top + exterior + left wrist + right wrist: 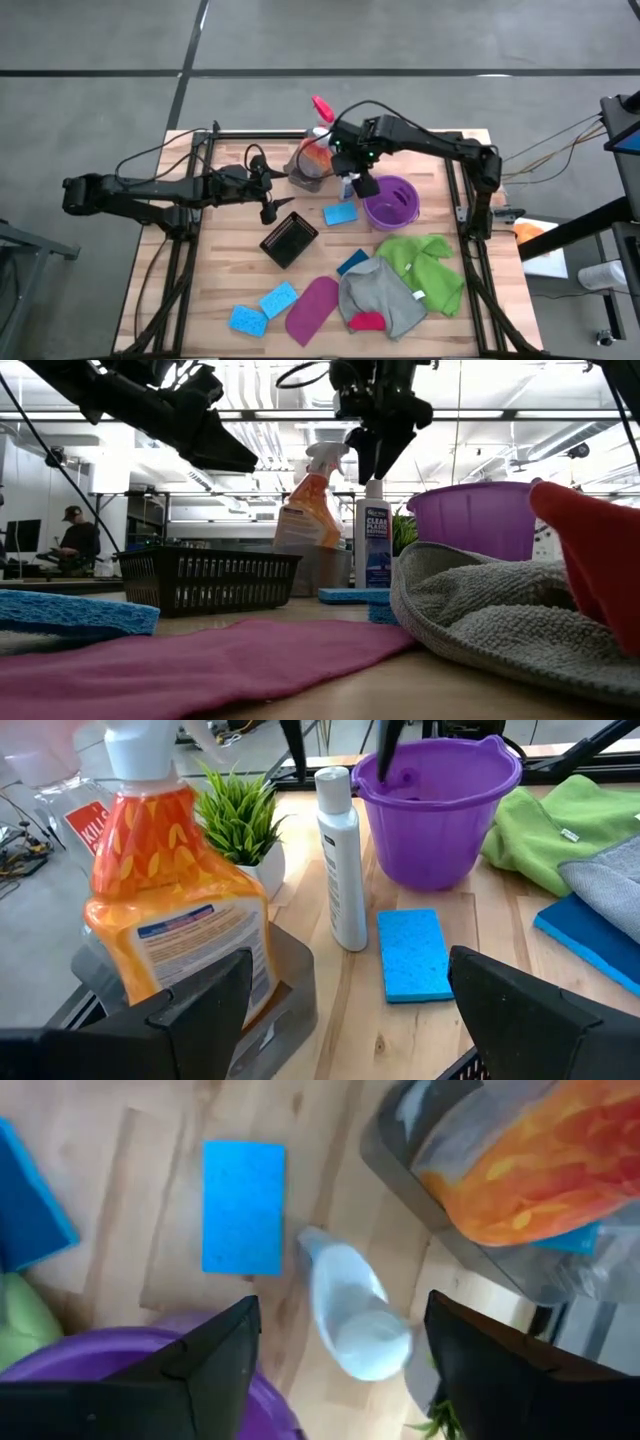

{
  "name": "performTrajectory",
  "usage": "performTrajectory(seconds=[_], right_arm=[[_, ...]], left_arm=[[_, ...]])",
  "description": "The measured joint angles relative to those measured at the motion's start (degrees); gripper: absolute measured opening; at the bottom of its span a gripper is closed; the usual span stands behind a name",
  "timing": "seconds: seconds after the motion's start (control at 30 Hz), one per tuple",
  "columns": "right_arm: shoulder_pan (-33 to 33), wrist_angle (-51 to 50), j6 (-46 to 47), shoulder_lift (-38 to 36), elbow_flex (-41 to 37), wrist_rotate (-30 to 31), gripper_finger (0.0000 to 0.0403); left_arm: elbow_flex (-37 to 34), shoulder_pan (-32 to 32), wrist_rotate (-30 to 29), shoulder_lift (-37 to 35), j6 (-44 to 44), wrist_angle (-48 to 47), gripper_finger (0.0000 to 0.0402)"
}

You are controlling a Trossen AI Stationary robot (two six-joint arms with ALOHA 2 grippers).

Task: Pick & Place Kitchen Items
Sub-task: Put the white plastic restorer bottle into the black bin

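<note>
White squeeze bottle (340, 860): upright beside your purple plastic bucket (440, 815).
Right gripper (330, 1355): directly above its cap, fingers spread, likely to descend.
Left gripper (350, 1010): waiting, fingers apart, near orange spray bottle (175, 890).

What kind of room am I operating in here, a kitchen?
Probably a lab or industrial workshop, not a kitchen: grey concrete floor, exposed ceiling lights, and a person at a workstation behind the wooden table.
</note>
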Motion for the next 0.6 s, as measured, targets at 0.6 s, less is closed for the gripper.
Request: performTrajectory(seconds=[0.6], right_arm=[[0.1, -2.6, 1.0, 0.2, -0.2, 3.0, 0.017]], left_arm=[[0.0, 0.0, 0.0, 0.0, 0.0, 0.0, 0.0335]])
